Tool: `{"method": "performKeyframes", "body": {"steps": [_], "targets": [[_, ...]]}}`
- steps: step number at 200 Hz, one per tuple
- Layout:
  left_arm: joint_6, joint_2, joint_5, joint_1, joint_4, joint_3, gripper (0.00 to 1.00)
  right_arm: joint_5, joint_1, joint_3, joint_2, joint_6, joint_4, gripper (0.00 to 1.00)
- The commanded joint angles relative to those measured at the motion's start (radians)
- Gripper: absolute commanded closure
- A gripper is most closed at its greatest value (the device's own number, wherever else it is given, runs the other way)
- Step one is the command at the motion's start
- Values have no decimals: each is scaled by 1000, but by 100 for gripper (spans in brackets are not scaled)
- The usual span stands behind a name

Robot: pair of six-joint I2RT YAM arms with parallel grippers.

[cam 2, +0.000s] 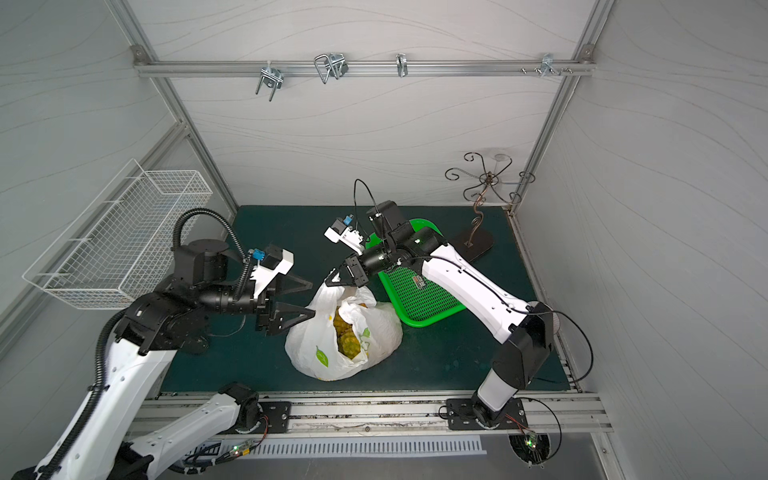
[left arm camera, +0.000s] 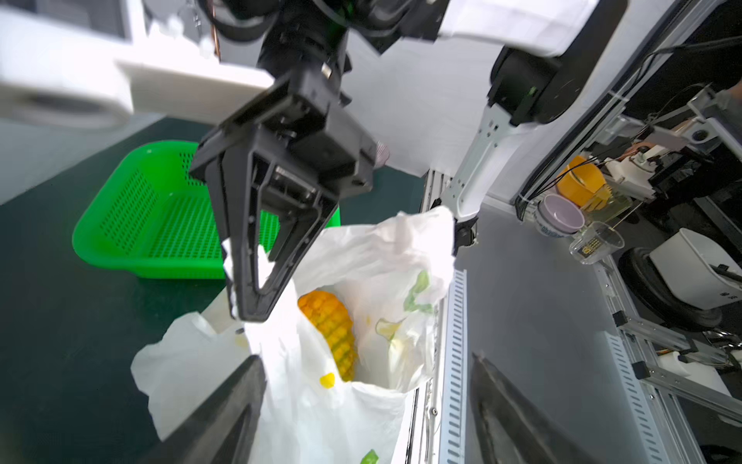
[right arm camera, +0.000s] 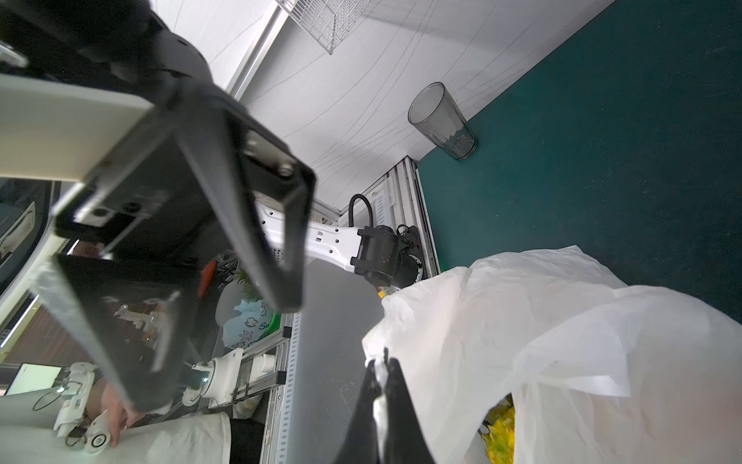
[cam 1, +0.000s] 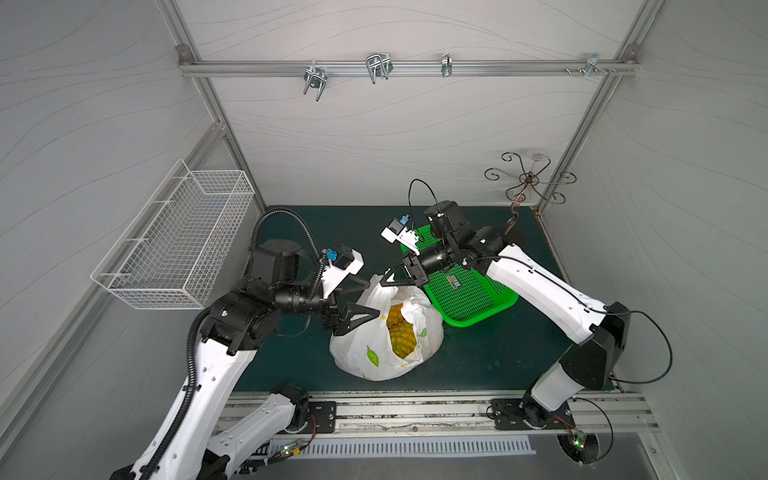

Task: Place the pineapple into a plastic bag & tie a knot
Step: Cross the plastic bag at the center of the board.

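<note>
**A:** What is nearest to the lens?

**B:** Your left gripper [left arm camera: 367,357]. Its jaws stand wide apart and clamp nothing. Below them is the bag [left arm camera: 341,422], mouth open, with the pineapple [left arm camera: 333,333] inside.

**A:** And my right gripper?

**B:** Your right gripper [left arm camera: 253,313] is fully closed on a strip of the bag's rim and holds it up. In the right wrist view you see the white film pinched between the tips.

**A:** Where is the bag?

**B:** In both top views it sits on the mat [cam 1: 291,365], a little toward 6 o'clock from the middle. Your right gripper pinches it at its 12 o'clock edge, and your left gripper comes in from 9 o'clock. One left finger [cam 1: 373,311] is at the bag's rim; whether it touches, I cannot tell. The tray [cam 1: 465,299] lies just beside the bag, at 2 o'clock.
</note>
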Motion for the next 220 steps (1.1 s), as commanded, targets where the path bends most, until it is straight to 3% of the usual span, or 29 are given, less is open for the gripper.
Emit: {"method": "performKeyframes", "body": {"steps": [1, 12, 23, 44, 59, 83, 95, 106, 134, 172, 209, 220], "targets": [[-74, 20, -22, -158, 45, 25, 19, 6, -6, 16, 4, -3, 12, 100], [-63, 31, -124, -290, 80, 21, 18, 6, -6, 17, 5, -4, 11, 100], [-76, 50, -211, -365, 111, 20, 18, 7, -6, 19, 6, -7, 6, 100], [-59, 72, -396, -438, 139, 21, 16, 15, -6, 18, 1, -9, 3, 100], [-55, 76, -461, -454, 163, 17, 15, 18, -3, 15, -1, -8, 3, 100], [-66, 113, -447, -482, 161, 34, 14, 28, 1, 13, -5, -10, 5, 100], [-58, 133, -451, -510, 141, 42, 1, 35, 2, 13, -6, -10, 3, 100], [-60, 139, -474, -524, 142, 40, 1, 40, 2, 14, -5, -10, 4, 100], [-81, 152, -510, -530, 182, 33, 2, 43, 5, 16, -4, -10, 6, 100], [-114, 158, -461, -529, 263, 19, 16, 47, 5, 18, -2, -10, 8, 100], [-120, 162, -450, -530, 274, 5, 17, 46, 9, 24, 3, -11, 9, 100], [-113, 162, -472, -530, 268, 4, 11, 48, 9, 22, 2, -11, 9, 100]]}}
